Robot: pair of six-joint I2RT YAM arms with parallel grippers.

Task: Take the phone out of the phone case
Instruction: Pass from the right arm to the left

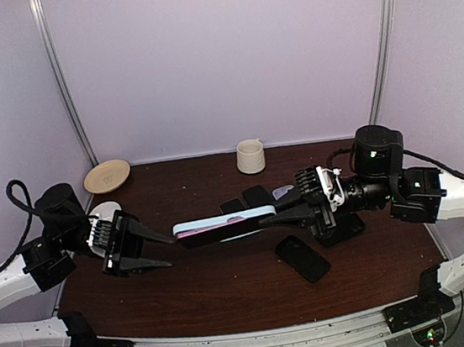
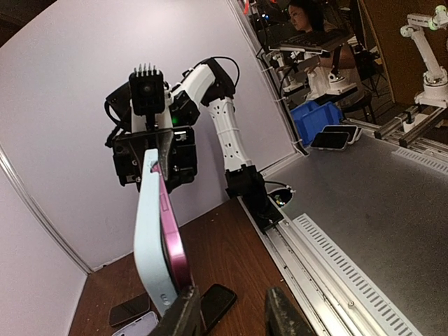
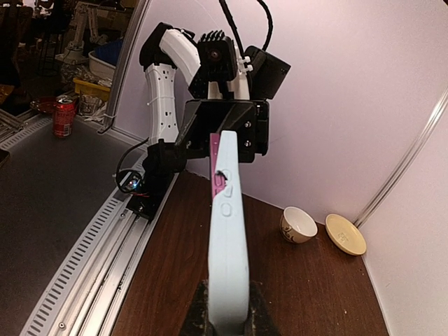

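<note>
The light blue phone case (image 1: pixel 221 223) hangs level above the table with the pink phone (image 1: pixel 236 220) still in it. My right gripper (image 1: pixel 277 213) is shut on the case's right end, its fingers pressing both flat sides (image 3: pixel 227 311). In the left wrist view the pink phone (image 2: pixel 170 231) bulges out of the case (image 2: pixel 148 231) toward the near end. My left gripper (image 2: pixel 233 316) stands open at that end. Its left finger (image 2: pixel 183 311) touches the phone's corner, and nothing lies between the fingers. The top view puts the left gripper (image 1: pixel 168 251) just left of the case.
A black phone (image 1: pixel 302 258) lies on the brown table (image 1: pixel 230 292) below the held case. More phones (image 1: pixel 244 199) and a clear case (image 1: pixel 283 191) lie behind it. A cream cup (image 1: pixel 250 156) and a beige dish (image 1: pixel 107 175) stand at the back.
</note>
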